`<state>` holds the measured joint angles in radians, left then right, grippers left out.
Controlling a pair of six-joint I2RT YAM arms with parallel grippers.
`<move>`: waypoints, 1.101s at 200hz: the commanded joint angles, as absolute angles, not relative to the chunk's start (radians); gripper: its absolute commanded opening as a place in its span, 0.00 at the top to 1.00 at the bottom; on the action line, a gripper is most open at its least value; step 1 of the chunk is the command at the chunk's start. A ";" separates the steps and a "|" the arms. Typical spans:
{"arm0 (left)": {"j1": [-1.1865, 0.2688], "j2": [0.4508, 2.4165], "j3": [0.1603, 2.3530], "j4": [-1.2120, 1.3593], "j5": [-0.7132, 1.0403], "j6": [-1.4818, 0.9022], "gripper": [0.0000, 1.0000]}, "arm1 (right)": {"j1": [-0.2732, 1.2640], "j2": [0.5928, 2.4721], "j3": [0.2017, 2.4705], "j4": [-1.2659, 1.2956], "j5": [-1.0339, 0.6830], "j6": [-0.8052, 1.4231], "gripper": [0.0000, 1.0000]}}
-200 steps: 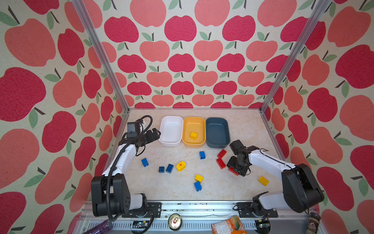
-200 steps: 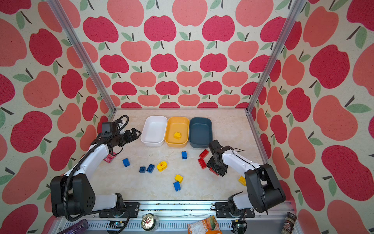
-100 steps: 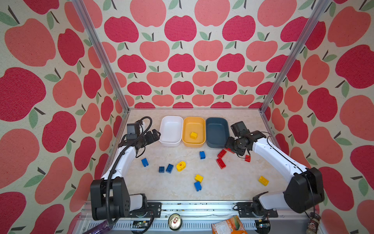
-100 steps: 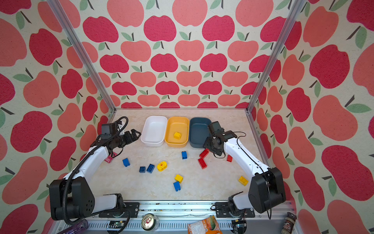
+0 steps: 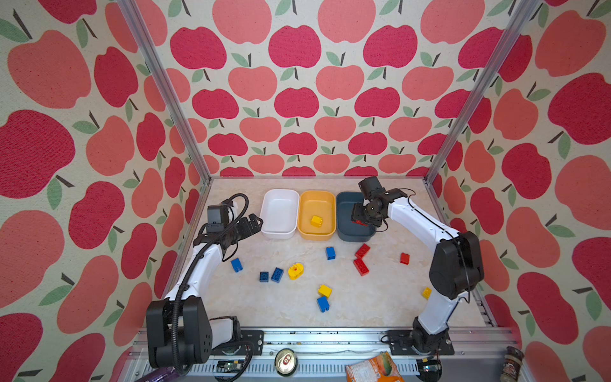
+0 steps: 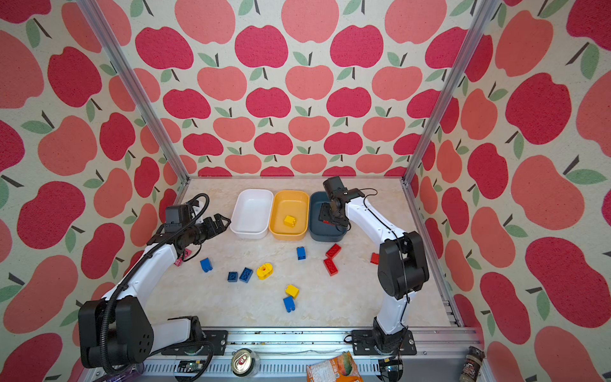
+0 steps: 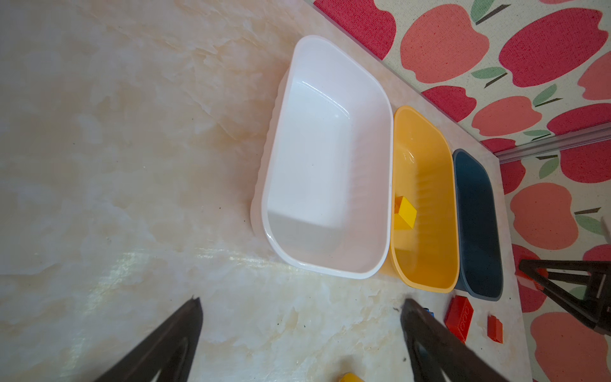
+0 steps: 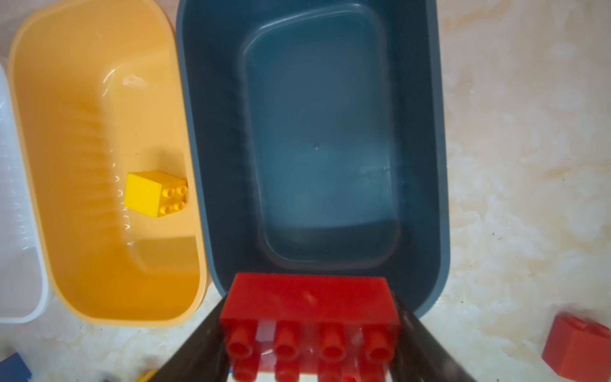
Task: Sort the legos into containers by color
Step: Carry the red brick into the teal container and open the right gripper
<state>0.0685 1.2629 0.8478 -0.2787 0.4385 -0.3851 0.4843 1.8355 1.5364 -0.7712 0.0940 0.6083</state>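
Three containers stand in a row at the back: white (image 5: 279, 213), yellow-orange (image 5: 316, 206) and dark blue (image 5: 347, 211). My right gripper (image 5: 360, 220) (image 8: 309, 307) is shut on a long red lego (image 8: 307, 297) and hangs over the near end of the dark blue tub (image 8: 317, 132), which holds nothing. One yellow lego (image 5: 316, 221) lies in the yellow-orange tub. My left gripper (image 5: 254, 223) (image 7: 302, 301) is open with nothing in it, just left of the white tub (image 7: 327, 165). On the table are loose blue (image 5: 236, 265), yellow (image 5: 325, 290) and red (image 5: 361, 266) legos.
A rounded yellow piece lies mid-table. A small red brick (image 5: 404, 258) and a yellow one (image 5: 426, 293) lie near the right arm. Apple-print walls close in three sides. A silver can (image 5: 286, 361) and a wrapper (image 5: 373, 368) sit on the front rail.
My right gripper rose from beside the red bricks and swung back to above the dark blue tub, carrying the red lego. The left arm has barely moved.
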 commanded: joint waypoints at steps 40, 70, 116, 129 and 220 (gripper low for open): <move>0.066 1.246 0.838 -0.267 0.448 -0.397 0.04 | 0.496 2.034 1.682 -0.786 0.109 0.525 0.41; 0.066 1.249 0.842 -0.275 0.445 -0.391 0.04 | 0.497 2.084 1.710 -0.799 0.106 0.515 0.37; 0.066 1.249 0.842 -0.272 0.443 -0.393 0.03 | 0.497 2.101 1.727 -0.818 0.110 0.505 0.26; 0.066 1.250 0.842 -0.272 0.444 -0.393 0.03 | 0.497 2.097 1.726 -0.821 0.112 0.502 0.24; 0.066 1.248 0.848 -0.276 0.441 -0.392 0.03 | 0.491 1.984 1.679 -0.822 0.109 0.513 0.23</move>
